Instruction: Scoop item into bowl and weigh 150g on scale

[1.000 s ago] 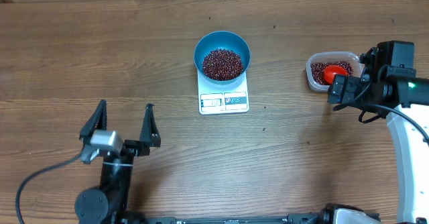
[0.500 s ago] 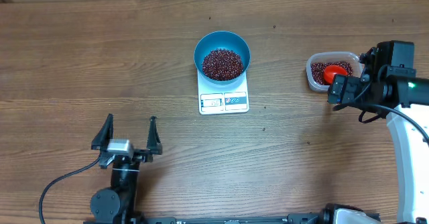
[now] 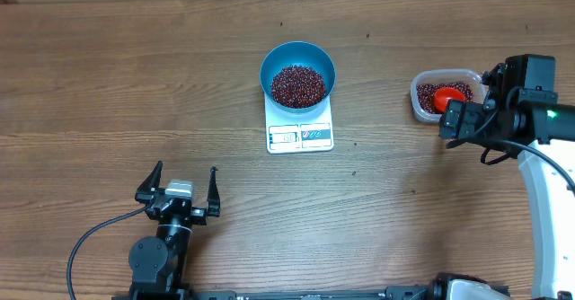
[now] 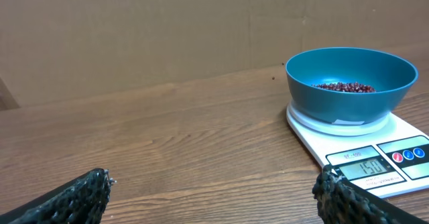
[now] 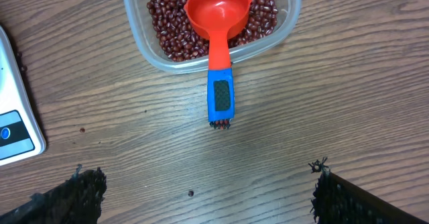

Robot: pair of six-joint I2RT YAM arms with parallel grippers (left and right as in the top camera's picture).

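Looks like you're basically done: beans (image 3: 298, 85) sit in the blue bowl (image 3: 297, 56) on the scale (image 3: 300, 136), and the display (image 4: 367, 166) seems on target (tiny digits, though). Left fingers (image 4: 75, 196) and right fingers (image 5: 75, 194) gape wide, empty, with the scoop (image 5: 216, 23) parked in the tub (image 5: 284, 31). Next, just confirm the reading.

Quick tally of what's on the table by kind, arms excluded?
bowl: 1
scale: 1
tub: 1
scoop: 1
bean heaps: 2 (one in the bowl, one in the tub)
total: 6
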